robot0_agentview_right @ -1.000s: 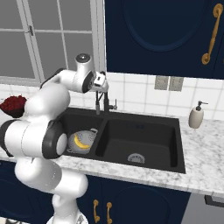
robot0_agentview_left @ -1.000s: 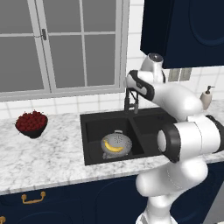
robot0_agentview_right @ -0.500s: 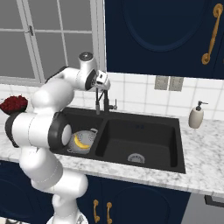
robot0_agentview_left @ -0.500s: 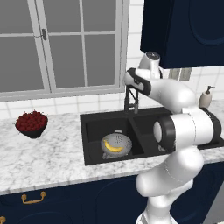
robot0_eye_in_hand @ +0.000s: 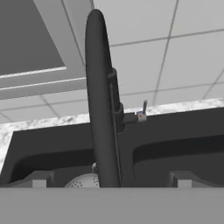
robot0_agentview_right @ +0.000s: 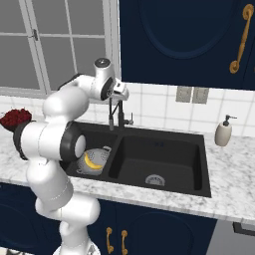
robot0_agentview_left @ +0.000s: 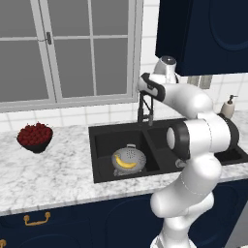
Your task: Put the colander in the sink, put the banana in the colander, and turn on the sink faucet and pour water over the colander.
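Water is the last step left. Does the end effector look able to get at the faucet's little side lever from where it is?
Probably yes. The open end effector faces the sink faucet, and the lever juts out to one side with nothing in front of it. The neck stands close, so it must shift sideways.

My arm (robot0_agentview_left: 193, 126) is white with dark joints, reaching over a black sink (robot0_agentview_right: 169, 154) set in a white countertop (robot0_agentview_left: 53, 174) veined with grey marbling. Down in the basin I see the silver colander (robot0_agentview_left: 130, 159) speckled with tiny holes and the yellow banana (robot0_agentview_left: 126, 164) in it, beside the black faucet (robot0_eye_in_hand: 101, 100). Off to the side are a dark bowl of red fruit (robot0_agentview_left: 35, 136), a beige soap dispenser (robot0_agentview_right: 223, 132), navy cabinets (robot0_agentview_right: 174, 35) with gold handles (robot0_agentview_right: 241, 36), and white wall tiles (robot0_eye_in_hand: 175, 57).
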### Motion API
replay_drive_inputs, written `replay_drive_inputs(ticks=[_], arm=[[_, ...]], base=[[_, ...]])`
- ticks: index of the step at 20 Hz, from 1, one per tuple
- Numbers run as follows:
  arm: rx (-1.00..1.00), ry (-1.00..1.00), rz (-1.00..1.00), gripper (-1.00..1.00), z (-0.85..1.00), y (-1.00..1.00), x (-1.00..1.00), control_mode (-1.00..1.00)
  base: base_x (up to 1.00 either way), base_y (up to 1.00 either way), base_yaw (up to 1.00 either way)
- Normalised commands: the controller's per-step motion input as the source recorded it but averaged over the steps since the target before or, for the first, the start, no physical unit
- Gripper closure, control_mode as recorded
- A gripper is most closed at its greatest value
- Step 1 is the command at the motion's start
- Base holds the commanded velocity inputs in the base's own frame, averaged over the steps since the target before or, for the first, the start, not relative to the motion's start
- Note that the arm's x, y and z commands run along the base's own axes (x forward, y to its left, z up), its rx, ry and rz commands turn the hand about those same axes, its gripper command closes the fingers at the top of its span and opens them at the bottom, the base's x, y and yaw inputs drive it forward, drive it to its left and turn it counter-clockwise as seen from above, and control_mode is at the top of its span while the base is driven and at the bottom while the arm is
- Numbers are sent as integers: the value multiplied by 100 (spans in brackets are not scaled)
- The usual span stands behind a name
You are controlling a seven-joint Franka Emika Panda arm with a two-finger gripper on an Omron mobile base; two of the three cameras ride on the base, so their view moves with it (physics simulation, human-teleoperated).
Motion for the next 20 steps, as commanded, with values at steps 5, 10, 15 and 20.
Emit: replay_drive_inputs(ticks=[5, 10, 15, 20], arm=[[0, 0, 0, -100, -6, -11, 6, -100], [0, 0, 0, -100, -4, 1, 4, -100], [0, 5, 0, -100, -6, 12, 0, -100], [0, 18, 0, -100, 0, 18, 7, -100]], base=[[0, 0, 0], [0, 0, 0], [0, 0, 0], [0, 0, 0]])
